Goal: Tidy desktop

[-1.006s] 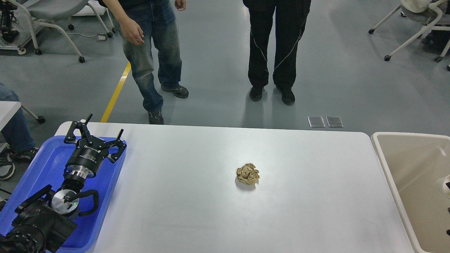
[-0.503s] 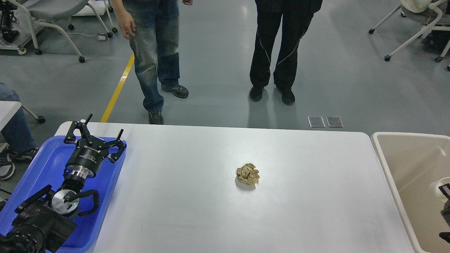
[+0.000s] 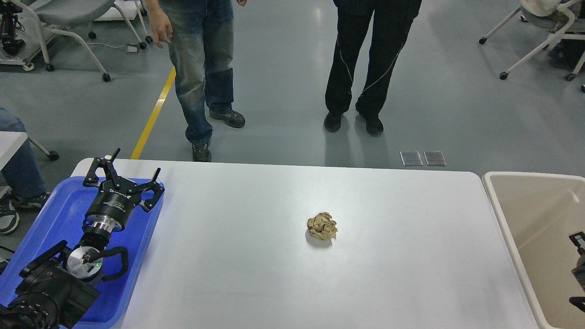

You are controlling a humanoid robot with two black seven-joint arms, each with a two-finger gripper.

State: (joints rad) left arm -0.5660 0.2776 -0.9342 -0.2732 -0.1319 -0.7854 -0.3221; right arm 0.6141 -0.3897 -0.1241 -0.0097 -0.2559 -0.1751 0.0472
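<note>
A crumpled brown paper ball [image 3: 322, 226] lies near the middle of the white desktop [image 3: 237, 265]. My left gripper [image 3: 132, 167] is open and empty; it hovers over the far end of the blue tray [image 3: 59, 214] at the desktop's left edge, far from the ball. Only a small dark part of my right gripper [image 3: 578, 267] shows at the right edge of the view, over the beige bin [image 3: 502, 214]. Its fingers cannot be told apart.
Two people stand on the grey floor just beyond the desktop's far edge, one in jeans [image 3: 201, 82] and one in black trousers [image 3: 361, 68]. Wheeled chairs stand at the far left [image 3: 68, 27] and far right [image 3: 544, 32]. A seated person's leg [image 3: 13, 169] is by the tray.
A white round thing seen in the bin beside my right gripper half a second ago no longer shows. The right gripper shifted slightly at the view's edge. Both people shifted a little. The left arm stayed still.
</note>
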